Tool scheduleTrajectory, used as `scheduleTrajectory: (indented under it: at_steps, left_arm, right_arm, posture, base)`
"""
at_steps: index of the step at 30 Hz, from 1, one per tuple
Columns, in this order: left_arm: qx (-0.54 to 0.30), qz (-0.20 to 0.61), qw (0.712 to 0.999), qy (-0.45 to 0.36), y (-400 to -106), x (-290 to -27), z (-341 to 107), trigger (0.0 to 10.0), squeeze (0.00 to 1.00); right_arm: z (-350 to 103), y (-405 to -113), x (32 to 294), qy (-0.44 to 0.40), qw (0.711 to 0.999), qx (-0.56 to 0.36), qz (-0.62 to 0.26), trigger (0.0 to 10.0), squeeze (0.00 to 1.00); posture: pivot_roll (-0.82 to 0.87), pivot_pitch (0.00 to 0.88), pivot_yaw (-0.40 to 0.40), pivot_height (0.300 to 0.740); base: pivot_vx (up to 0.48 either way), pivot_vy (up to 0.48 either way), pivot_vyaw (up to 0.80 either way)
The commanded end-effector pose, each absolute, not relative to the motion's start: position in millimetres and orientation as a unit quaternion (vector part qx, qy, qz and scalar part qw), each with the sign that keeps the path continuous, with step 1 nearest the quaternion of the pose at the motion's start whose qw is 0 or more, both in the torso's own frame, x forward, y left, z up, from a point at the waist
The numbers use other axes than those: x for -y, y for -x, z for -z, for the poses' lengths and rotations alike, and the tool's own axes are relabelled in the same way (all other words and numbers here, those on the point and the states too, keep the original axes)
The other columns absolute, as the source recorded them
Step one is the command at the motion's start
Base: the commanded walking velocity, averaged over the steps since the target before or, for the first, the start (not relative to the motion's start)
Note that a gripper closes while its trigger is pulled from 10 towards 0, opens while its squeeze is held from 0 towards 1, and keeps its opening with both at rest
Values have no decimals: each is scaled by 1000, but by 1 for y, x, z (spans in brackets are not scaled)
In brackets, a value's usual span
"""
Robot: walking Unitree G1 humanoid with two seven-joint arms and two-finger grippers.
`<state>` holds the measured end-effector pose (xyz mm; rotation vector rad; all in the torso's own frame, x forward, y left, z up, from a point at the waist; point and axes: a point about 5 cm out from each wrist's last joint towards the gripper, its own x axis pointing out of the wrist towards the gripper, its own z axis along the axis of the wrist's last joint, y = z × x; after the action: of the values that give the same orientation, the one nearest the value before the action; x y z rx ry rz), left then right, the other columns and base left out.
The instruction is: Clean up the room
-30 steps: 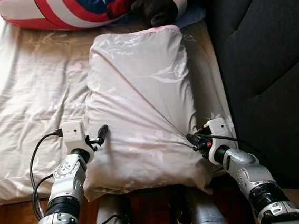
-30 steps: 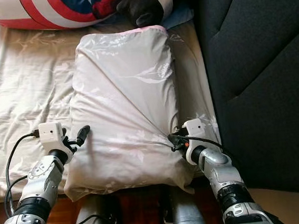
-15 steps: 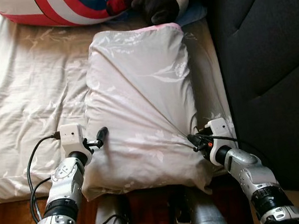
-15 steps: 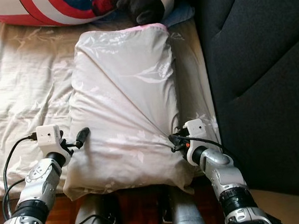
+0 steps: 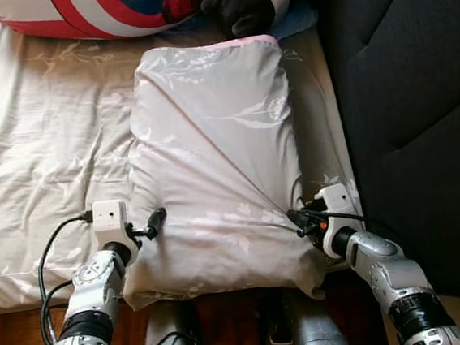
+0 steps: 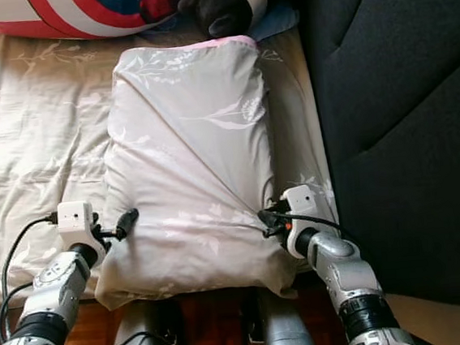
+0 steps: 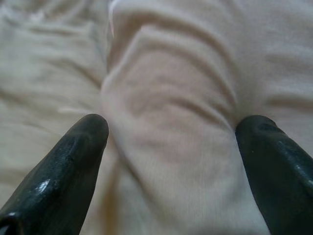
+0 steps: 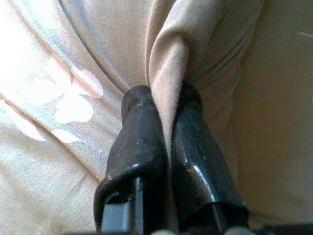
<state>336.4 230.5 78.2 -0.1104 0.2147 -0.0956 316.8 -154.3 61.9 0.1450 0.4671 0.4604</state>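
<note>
In the left eye view a pale floral pillow lies lengthwise on the bed, close along the dark padded headboard on the right. Its far end nearly reaches a red, white and blue striped cushion and a dark plush toy at the top of the bed. The left gripper sits at the pillow's near left edge, and the right gripper is at the near right corner, where the cover is drawn into tight creases running toward it. Wooden floor shows below the mattress edge.

The right eye view gives the same layout: the pillow's near end overhangs the mattress edge above the robot's legs.

In the left wrist view the two black fingers stand wide apart, open, with a rounded fold of the pillow's pale cloth lying between them and nothing clamped.

In the right wrist view the fingers are closed together, pinching a raised ridge of the pillow's flowered cover between them
</note>
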Motion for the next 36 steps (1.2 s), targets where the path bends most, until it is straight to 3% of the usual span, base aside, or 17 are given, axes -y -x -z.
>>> scheduleTrajectory:
  at_steps: [1, 18, 24, 25, 26, 27, 36]
  left_arm:
    - [-192, 42, 977, 85, -312, -230, -39, 10000, 0]
    - [-254, 109, 945, 176, -298, -205, -15, 10000, 0]
    - [-259, 141, 944, 149, -300, -190, -15, 10000, 0]
    - [-259, 140, 944, 148, -301, -190, -15, 2039, 0]
    - [-260, 140, 944, 149, -301, -190, -15, 2039, 0]
    - [-260, 140, 943, 151, -301, -190, -15, 0, 0]
    - [-265, 148, 941, 147, -300, -189, -15, 0, 0]
  right_arm:
    - [-19, -285, 158, -87, 915, -330, -215, 0, 0]
    - [-18, -275, 164, -86, 913, -337, -215, 0, 0]
    - [-18, -274, 158, -91, 911, -337, -219, 0, 0]
    - [-18, -274, 158, -92, 911, -337, -219, 0, 0]
    - [-18, -274, 158, -92, 911, -337, -220, 0, 0]
    - [-18, -274, 158, -93, 911, -337, -220, 0, 0]
    - [-14, -272, 156, -96, 910, -340, -217, 0, 0]
  posture:
    - [-111, 443, -144, 651]
    - [-127, 434, -150, 651]
    - [-126, 428, -146, 651]
    - [-125, 428, -145, 651]
    - [-124, 428, -144, 651]
    - [-122, 428, -142, 651]
    - [-110, 437, -138, 651]
  base:
    - [0, 0, 0]
    - [0, 0, 0]
    - [0, 0, 0]
    - [0, 0, 0]
    - [0, 0, 0]
    - [0, 0, 0]
    - [0, 0, 0]
